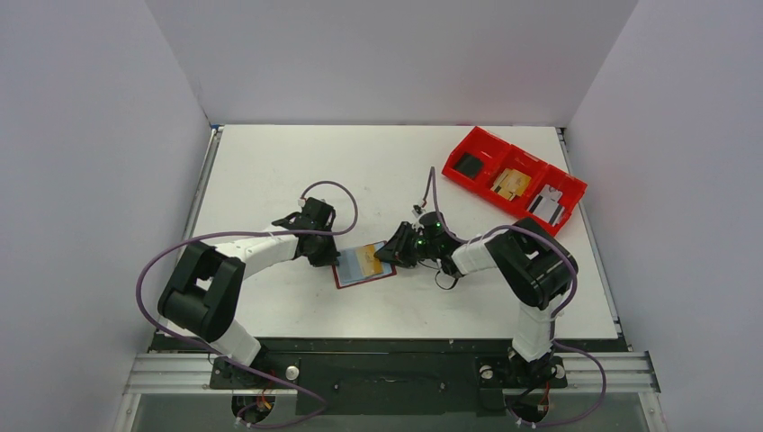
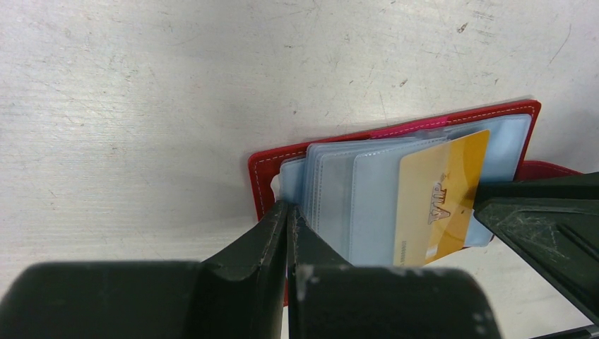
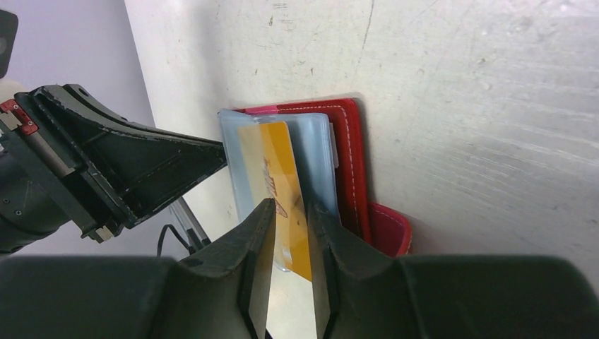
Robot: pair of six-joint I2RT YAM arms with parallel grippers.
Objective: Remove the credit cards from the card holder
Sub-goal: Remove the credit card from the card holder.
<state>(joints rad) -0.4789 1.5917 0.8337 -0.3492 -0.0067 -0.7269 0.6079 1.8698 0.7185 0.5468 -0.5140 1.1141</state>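
Note:
The dark red card holder (image 1: 345, 277) lies open near the table's middle, with pale blue-grey plastic sleeves (image 2: 353, 194) fanned over it. A yellow-orange VIP card (image 1: 367, 259) sticks partway out of a sleeve. My left gripper (image 1: 330, 256) is shut on the holder's left edge (image 2: 265, 173), its tips (image 2: 291, 210) pinching where the sleeves meet the cover. My right gripper (image 1: 390, 251) is at the holder's right side. Its jaws (image 3: 288, 212) stand narrowly apart on either side of the yellow card's (image 3: 275, 166) end, and one finger (image 2: 537, 212) touches the card's edge. The red cover (image 3: 351, 162) shows beside it.
A bright red three-compartment bin (image 1: 477, 133) with small items stands at the back right. White walls enclose the table on three sides. My left gripper (image 3: 141, 169) shows in the right wrist view, close across the holder.

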